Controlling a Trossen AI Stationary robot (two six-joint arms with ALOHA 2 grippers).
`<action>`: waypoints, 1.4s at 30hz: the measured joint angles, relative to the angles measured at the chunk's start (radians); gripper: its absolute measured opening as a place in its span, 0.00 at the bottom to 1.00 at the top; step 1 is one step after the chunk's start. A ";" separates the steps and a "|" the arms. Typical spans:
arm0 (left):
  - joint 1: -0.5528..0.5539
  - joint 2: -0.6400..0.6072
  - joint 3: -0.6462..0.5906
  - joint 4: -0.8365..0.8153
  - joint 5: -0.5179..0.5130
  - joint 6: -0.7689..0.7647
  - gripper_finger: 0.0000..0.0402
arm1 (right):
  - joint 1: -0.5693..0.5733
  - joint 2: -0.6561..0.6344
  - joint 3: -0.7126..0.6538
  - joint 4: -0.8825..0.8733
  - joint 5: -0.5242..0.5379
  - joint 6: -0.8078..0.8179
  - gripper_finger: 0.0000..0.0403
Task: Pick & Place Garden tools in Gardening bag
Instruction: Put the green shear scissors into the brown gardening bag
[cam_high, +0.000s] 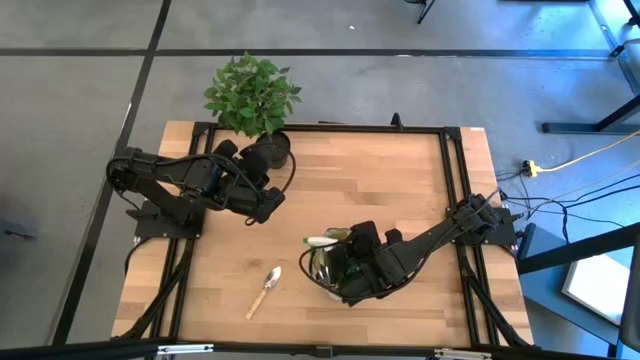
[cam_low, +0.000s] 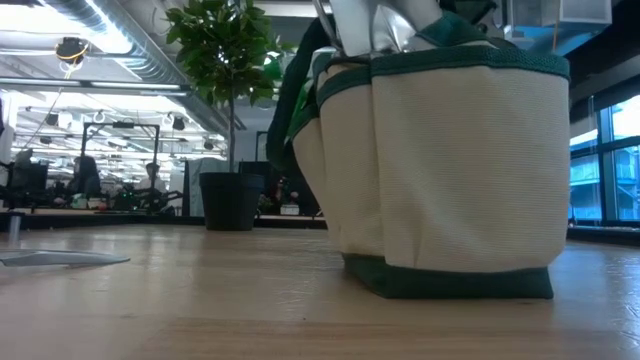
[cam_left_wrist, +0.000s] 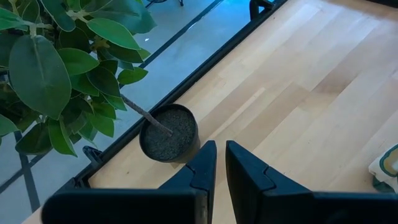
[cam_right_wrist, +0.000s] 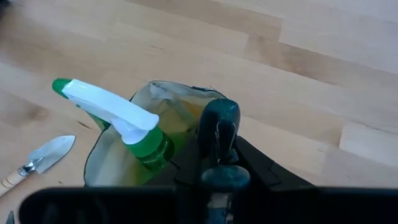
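The gardening bag (cam_high: 322, 266), tan with green trim, stands on the wooden table right of centre and fills the low view (cam_low: 450, 160). A green spray bottle with a white trigger (cam_right_wrist: 115, 112) stands in it. My right gripper (cam_right_wrist: 221, 158) hangs over the bag's opening (cam_high: 340, 268), shut on a dark green-handled tool (cam_right_wrist: 217, 124). A wooden-handled trowel (cam_high: 265, 291) lies flat on the table left of the bag. My left gripper (cam_left_wrist: 219, 158) (cam_high: 267, 207) waits shut and with nothing in it above the table near the plant pot. My right gripper pinches the dark green tool's handle (cam_right_wrist: 219, 134) between its two fingers. The fingers slant down from the table's right side. The tool sits over the bag's opening beside the spray bottle. Its lower end is hidden by the gripper and the bag.
A leafy plant in a black pot (cam_high: 268, 150) stands at the table's far edge, just beyond my left gripper (cam_left_wrist: 168, 134). Bare wood lies between the pot and the bag and along the far right of the table (cam_high: 400, 180).
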 joint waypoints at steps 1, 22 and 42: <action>-0.003 0.000 0.000 0.000 0.000 0.000 0.08 | 0.000 0.000 0.000 0.000 0.001 -0.005 0.15; -0.018 0.000 0.000 0.000 -0.008 -0.011 0.08 | -0.062 0.004 0.000 0.000 0.008 -0.166 0.15; -0.404 -0.219 -0.294 0.208 0.058 -0.004 0.08 | -0.076 0.003 0.000 -0.001 0.007 -0.258 0.15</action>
